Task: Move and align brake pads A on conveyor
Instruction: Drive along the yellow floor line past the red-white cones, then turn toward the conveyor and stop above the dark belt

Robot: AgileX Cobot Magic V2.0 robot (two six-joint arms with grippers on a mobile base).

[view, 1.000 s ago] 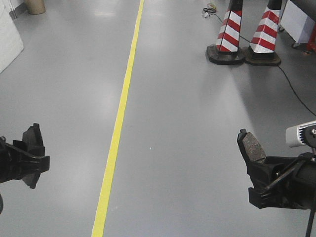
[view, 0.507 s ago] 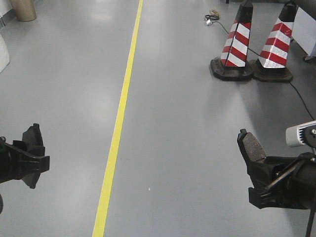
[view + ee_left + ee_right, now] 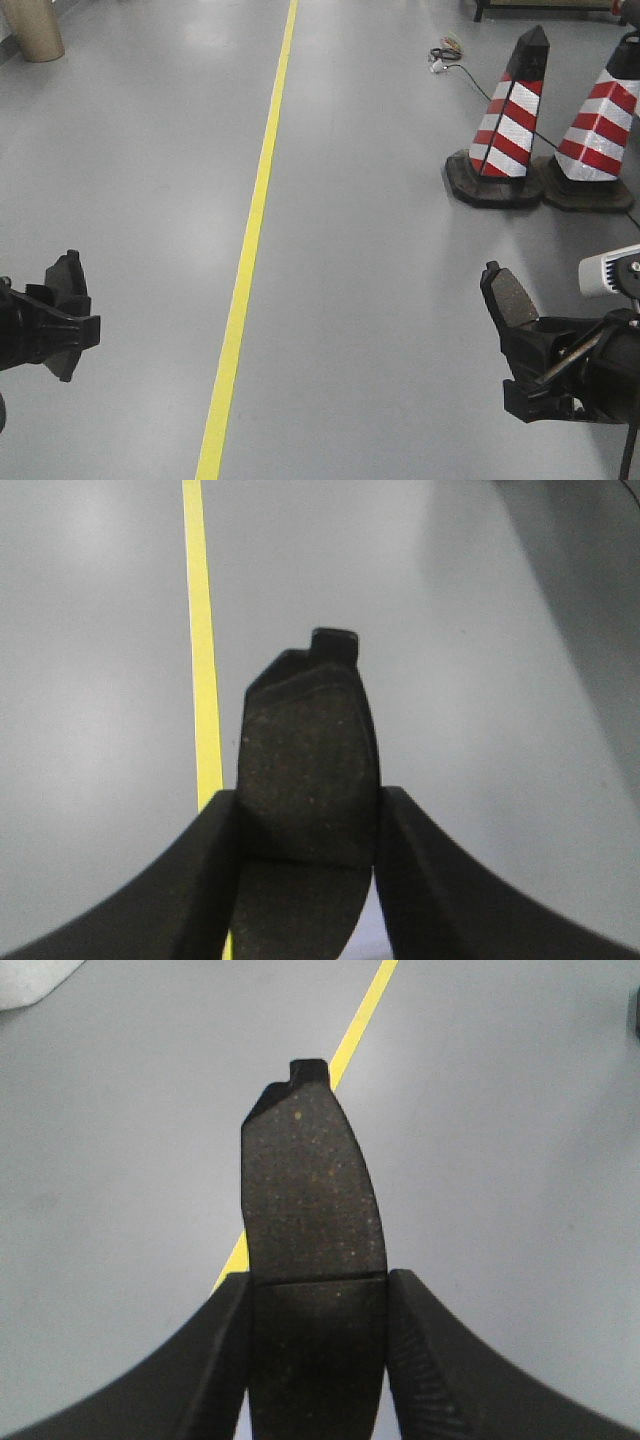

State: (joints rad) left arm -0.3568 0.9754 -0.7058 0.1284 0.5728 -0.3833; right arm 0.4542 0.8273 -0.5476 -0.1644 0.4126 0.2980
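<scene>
My left claw (image 3: 62, 290) is clamped on 1 brake pad (image 3: 305, 770); in my left wrist view the pad stands up between my 2 fingers (image 3: 170, 880), its rough dark face toward the camera and a small notched tab at its top. From the front view that claw sits at the left edge of the picture, above the grey floor (image 3: 370, 300), with the pad's upper end poking out above the fingers.

My right claw (image 3: 520, 325) is likewise closed around a second brake pad (image 3: 312, 1250). In my right wrist view this pad is held upright between the fingers (image 3: 430, 1360), speckled face showing, centre groove running across it at the level of the fingertips, tab at the top. In the front view it tilts up and to the left at the right side of the picture.

A yellow floor line (image 3: 250, 240) runs between my 2 claws. 2 red-and-white striped cones (image 3: 512, 125) stand on the floor at the upper right, with a cable (image 3: 448, 52) beside them. No conveyor shows in any view
</scene>
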